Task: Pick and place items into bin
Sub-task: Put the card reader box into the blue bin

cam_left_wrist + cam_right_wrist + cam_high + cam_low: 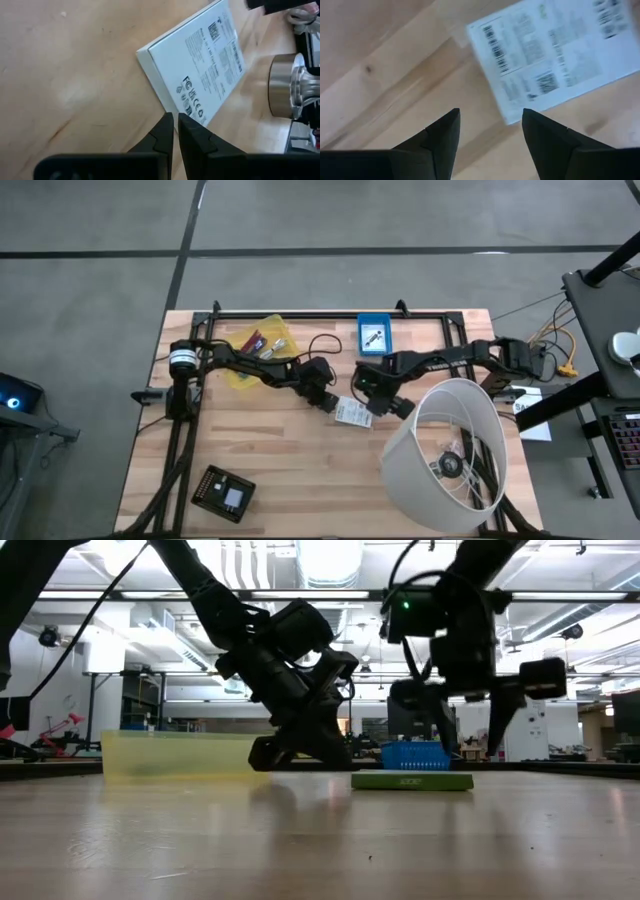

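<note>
A flat white printed packet (352,413) lies on the wooden table between my two grippers; it shows as a thin green-edged slab in the low view (412,781). My left gripper (330,398) is shut and low over the table, its tips (175,119) at the packet's (200,60) short left end. My right gripper (388,404) is open and empty, hovering above the table (490,114) just beside the packet (555,55). A yellow bin (255,348) at the far left holds slim tools. The other small items do not show. My left gripper's shut fingertips (167,122) stand right at the packet's short left end, coming in low and slanting from the table's left. I cannot tell whether they touch it. The packet lies flat on the table.
A blue bin (374,335) stands at the far middle. A big white lampshade (450,455) lies at the near right, close to my right arm. A flat black square device (224,492) lies at the near left. Bare wood lies in the near middle.
</note>
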You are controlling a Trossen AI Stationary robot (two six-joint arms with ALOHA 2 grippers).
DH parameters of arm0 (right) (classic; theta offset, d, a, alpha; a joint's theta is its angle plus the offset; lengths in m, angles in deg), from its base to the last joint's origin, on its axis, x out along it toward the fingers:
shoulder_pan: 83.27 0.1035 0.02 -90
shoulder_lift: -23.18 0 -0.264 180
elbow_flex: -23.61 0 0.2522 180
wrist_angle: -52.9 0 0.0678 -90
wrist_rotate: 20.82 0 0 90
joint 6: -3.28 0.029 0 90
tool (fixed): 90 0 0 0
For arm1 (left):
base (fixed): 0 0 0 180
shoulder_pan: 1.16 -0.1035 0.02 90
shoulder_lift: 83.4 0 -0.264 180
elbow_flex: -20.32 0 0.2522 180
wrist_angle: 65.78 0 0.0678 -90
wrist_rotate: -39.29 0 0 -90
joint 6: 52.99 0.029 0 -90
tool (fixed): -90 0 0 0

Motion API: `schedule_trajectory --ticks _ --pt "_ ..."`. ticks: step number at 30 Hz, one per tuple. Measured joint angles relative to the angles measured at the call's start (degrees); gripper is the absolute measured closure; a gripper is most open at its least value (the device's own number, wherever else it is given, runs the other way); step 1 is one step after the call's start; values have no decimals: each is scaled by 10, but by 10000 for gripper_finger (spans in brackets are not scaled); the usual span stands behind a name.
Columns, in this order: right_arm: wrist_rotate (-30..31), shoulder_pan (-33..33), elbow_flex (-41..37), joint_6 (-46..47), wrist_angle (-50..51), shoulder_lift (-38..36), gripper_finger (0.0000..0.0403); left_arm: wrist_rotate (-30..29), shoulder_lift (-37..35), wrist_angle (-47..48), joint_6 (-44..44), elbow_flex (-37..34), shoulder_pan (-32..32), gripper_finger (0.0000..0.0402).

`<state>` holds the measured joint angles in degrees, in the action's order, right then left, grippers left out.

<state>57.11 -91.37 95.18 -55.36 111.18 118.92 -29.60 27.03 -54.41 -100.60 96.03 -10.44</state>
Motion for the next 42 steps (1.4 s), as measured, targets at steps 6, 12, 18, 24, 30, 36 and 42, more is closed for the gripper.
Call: schedule_trajectory --ticks 6,12,18,24,30,36,42 --pt "0 0 -42 23 -79 0 202 -6 0 -2 -1 3 0 391" --pt "0 5 -67 32 -133 0 202 -22 0 -2 -15 3 0 391" --pt "0 11 -85 44 -181 0 202 -46 0 -2 -21 3 0 391" --pt "1 11 -84 57 -193 0 202 -46 0 -2 -34 2 3 391" --pt "1 11 -84 57 -203 0 202 -24 0 -2 -46 4 10 391" --pt "1 11 -84 63 -204 0 202 -23 11 -5 -46 10 16 391" --pt "1 12 -84 74 -192 0 202 16 59 -19 -61 18 30 391"
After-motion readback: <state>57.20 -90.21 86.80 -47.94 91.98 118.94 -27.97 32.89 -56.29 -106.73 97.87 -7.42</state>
